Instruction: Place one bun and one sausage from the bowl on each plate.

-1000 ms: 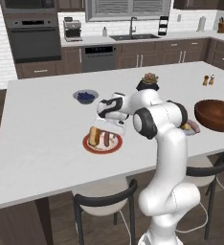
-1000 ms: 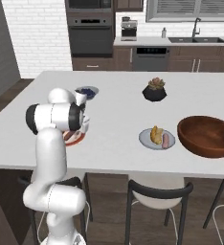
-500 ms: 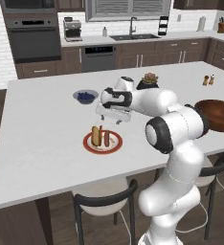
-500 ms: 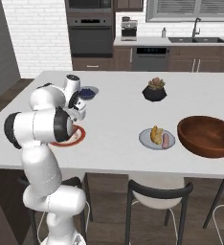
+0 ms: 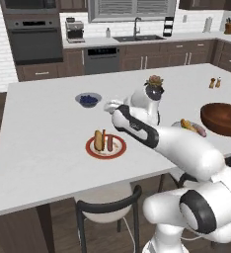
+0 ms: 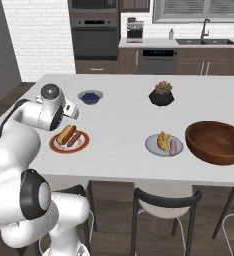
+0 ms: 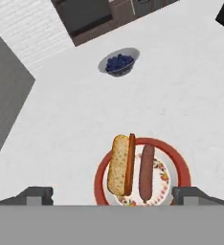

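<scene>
Red-rimmed plate (image 7: 179, 165) w/ 1 bun (image 7: 119, 164), 1 sausage (image 7: 146, 172), hand (image 7: 112, 195) open

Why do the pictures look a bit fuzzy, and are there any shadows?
Hand view: the bun and sausage on the red-rimmed plate have soft, blurry edges. Left base view: the blue-grey bowl of berries is small and smeared, light is flat and even. Right base view: no visible shadow under the big brown bowl, no glare on the counter.
</scene>
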### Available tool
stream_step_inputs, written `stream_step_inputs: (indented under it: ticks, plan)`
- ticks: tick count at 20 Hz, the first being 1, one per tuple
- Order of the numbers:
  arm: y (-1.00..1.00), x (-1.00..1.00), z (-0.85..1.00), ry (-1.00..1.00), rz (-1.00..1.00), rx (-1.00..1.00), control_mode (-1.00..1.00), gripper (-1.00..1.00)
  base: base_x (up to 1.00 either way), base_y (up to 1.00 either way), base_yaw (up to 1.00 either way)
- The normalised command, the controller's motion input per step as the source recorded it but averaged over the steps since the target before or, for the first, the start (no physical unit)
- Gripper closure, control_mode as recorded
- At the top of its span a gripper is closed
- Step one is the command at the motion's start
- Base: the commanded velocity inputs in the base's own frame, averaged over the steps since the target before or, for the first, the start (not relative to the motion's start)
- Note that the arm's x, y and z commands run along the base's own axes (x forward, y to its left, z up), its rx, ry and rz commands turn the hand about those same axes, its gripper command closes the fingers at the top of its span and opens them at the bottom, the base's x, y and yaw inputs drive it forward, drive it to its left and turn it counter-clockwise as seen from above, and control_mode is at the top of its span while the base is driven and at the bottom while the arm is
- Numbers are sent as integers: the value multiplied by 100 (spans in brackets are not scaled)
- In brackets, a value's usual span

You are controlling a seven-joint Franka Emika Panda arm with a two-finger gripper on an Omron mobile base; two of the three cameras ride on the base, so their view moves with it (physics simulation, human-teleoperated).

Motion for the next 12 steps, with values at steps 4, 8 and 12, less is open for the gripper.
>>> stream_step_inputs:
  ticks: [4,8,12]
  plan:
    - [-1,-100,100,-69,1,5,-100,-100,0,0,0]
    - [-30,-100,100,-68,7,18,-100,-100,0,0,0]
    - [-65,-100,94,-75,3,26,-100,-100,0,0,0]
